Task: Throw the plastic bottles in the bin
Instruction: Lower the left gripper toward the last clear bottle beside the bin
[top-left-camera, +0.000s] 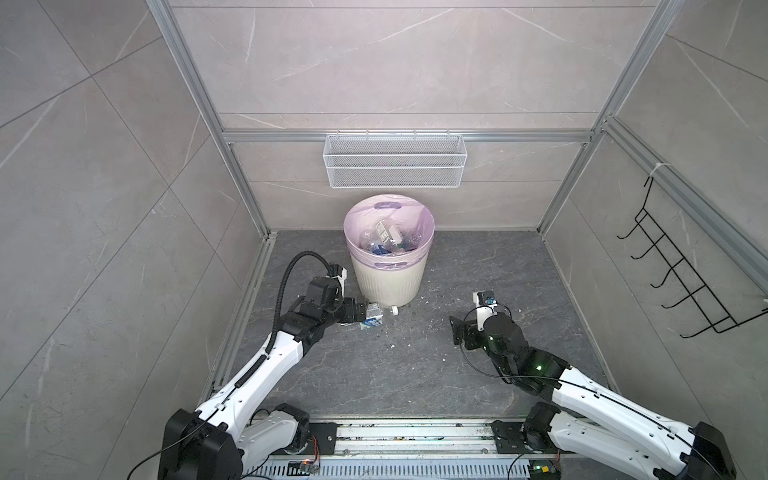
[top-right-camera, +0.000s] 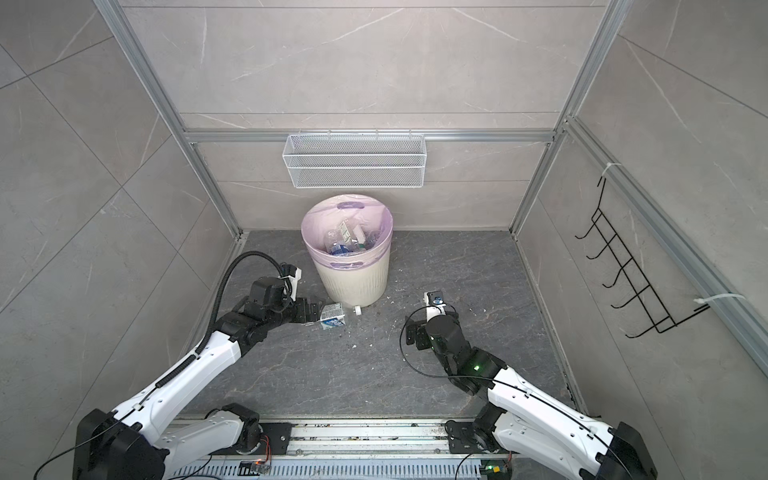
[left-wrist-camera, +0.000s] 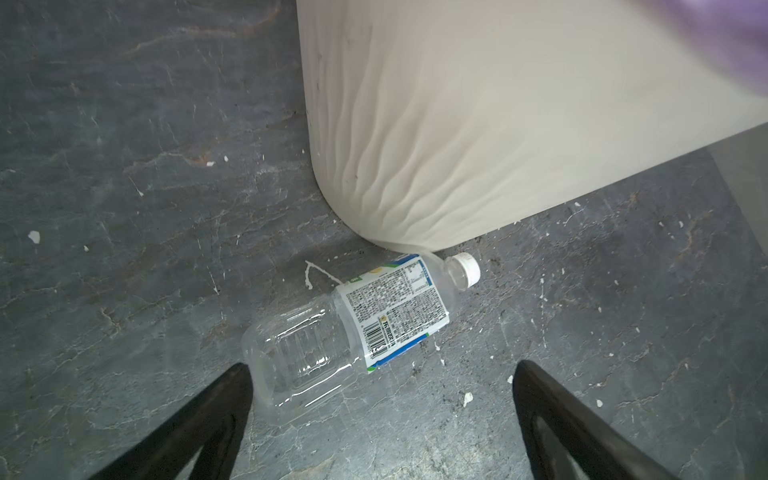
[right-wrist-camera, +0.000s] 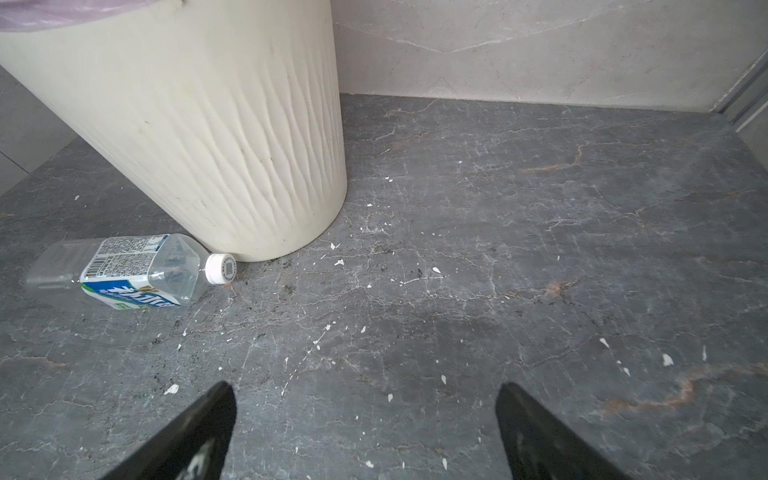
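Note:
A cream ribbed bin (top-left-camera: 388, 274) with a pink liner stands at the back of the dark floor, and several plastic bottles (top-left-camera: 386, 241) lie inside it. One clear bottle (left-wrist-camera: 353, 328) with a blue-and-white label and a white cap lies on its side on the floor, cap end at the bin's foot (right-wrist-camera: 266, 166). It shows in both top views (top-left-camera: 374, 318) (top-right-camera: 332, 319) and in the right wrist view (right-wrist-camera: 124, 270). My left gripper (left-wrist-camera: 380, 365) is open just short of it, one fingertip (left-wrist-camera: 237, 382) beside the bottle's base. My right gripper (right-wrist-camera: 365, 386) hangs open over bare floor, right of the bin.
A white wire-mesh basket (top-left-camera: 395, 160) hangs on the back wall above the bin. A black wire hook rack (top-left-camera: 681, 266) is fixed to the right wall. Aluminium frame posts edge the floor, and a rail (top-left-camera: 411, 436) runs along the front. White flecks dot the floor.

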